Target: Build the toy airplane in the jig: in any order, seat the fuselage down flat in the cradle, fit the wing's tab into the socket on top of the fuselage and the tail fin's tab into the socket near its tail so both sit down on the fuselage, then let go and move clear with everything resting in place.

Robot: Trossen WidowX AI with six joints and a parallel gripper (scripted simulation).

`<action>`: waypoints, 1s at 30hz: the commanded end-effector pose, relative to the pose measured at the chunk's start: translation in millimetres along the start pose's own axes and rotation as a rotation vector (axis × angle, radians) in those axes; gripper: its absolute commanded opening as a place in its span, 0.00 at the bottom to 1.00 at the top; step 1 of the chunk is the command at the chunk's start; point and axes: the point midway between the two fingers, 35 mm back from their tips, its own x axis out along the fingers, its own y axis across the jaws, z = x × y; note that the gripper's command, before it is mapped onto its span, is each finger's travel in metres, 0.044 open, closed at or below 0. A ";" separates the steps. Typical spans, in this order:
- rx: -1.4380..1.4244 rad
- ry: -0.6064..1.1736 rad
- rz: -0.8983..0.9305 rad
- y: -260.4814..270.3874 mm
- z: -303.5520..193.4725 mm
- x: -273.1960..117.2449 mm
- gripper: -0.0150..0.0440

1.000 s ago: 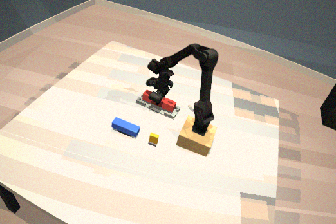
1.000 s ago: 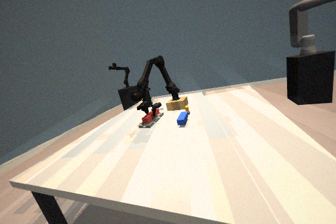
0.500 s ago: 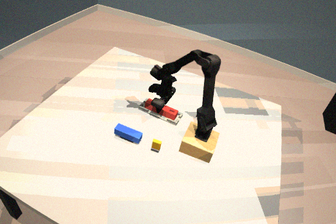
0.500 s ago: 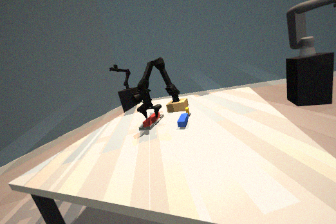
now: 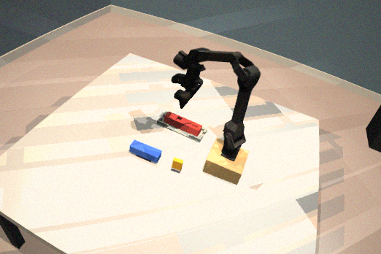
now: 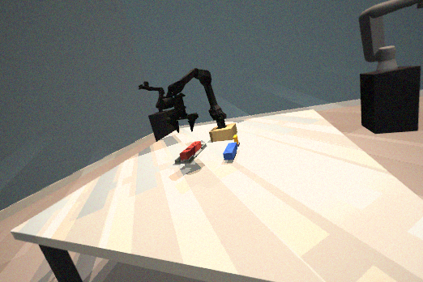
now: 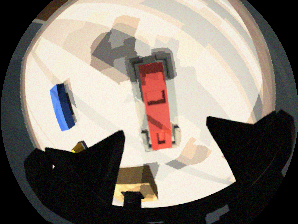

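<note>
The red fuselage (image 5: 184, 124) (image 6: 190, 151) (image 7: 152, 77) lies lengthwise in the grey cradle (image 5: 200, 138) (image 7: 170, 64) and looks level, its socket openings facing up. The blue wing (image 5: 145, 151) (image 6: 230, 151) (image 7: 59, 107) lies on the table beside the cradle. The small yellow tail fin (image 5: 177, 164) (image 6: 236, 139) (image 7: 78, 147) stands between the wing and the arm's base, partly hidden by a finger in the wrist view. My gripper (image 5: 177, 93) (image 6: 185, 130) (image 7: 166, 128) is wide open and empty, raised above the fuselage and touching nothing.
The arm's wooden base block (image 5: 226, 163) (image 6: 223, 132) (image 7: 136, 181) stands near one end of the cradle. Beyond the table, another dark arm on a black stand (image 6: 163, 124) and a grey arm on a black pedestal (image 6: 390, 100) show in the exterior view.
</note>
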 end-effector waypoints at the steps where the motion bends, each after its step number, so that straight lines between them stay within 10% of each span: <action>1: 0.002 0.030 0.010 0.6 -1.1 2.4 1.00; 11: -0.077 0.028 0.012 8.7 5.1 2.5 1.00; 30: -0.078 0.025 0.031 269.3 43.9 19.7 1.00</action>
